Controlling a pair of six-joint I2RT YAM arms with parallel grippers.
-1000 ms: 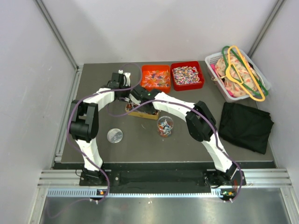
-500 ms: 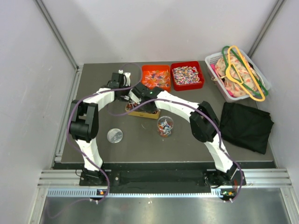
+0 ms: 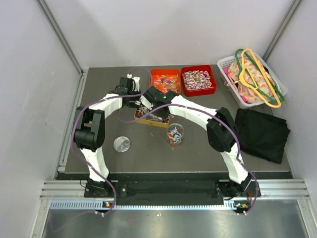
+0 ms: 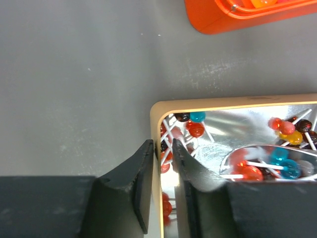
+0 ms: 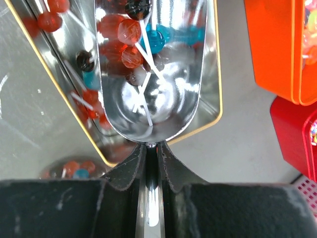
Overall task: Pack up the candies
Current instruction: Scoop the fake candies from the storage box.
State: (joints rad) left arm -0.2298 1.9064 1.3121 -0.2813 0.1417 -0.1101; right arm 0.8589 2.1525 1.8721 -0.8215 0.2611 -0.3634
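Note:
The candies I see up close are round lollipops (image 4: 196, 130) on white sticks, red, blue and dark, lying in a shiny yellow-rimmed tin (image 3: 153, 123) at mid-table. My right gripper (image 5: 151, 147) is shut on the handle of a metal scoop (image 5: 153, 99). The scoop holds several lollipops (image 5: 130, 30) over the tin (image 5: 208, 124). My left gripper (image 4: 161, 145) straddles the tin's left wall (image 4: 155, 119). Its jaws are slightly open: the outer finger is against the rim and the inner one stands clear of it. The scoop (image 4: 233, 156) shows at the right of the left wrist view.
A clear cup (image 3: 175, 134) with some candies stands just in front of the tin, and a round lid (image 3: 122, 144) lies to its left. Behind are an orange bin (image 3: 165, 82) and a red bin (image 3: 198, 80) of small mixed sweets. At right are a white basket of hangers (image 3: 250, 79) and a black cloth (image 3: 260, 134).
My right arm has swung its wrist a little toward the back and its elbow to the right, carrying the scoop over the tin. The left jaws have eased apart on the tin's rim.

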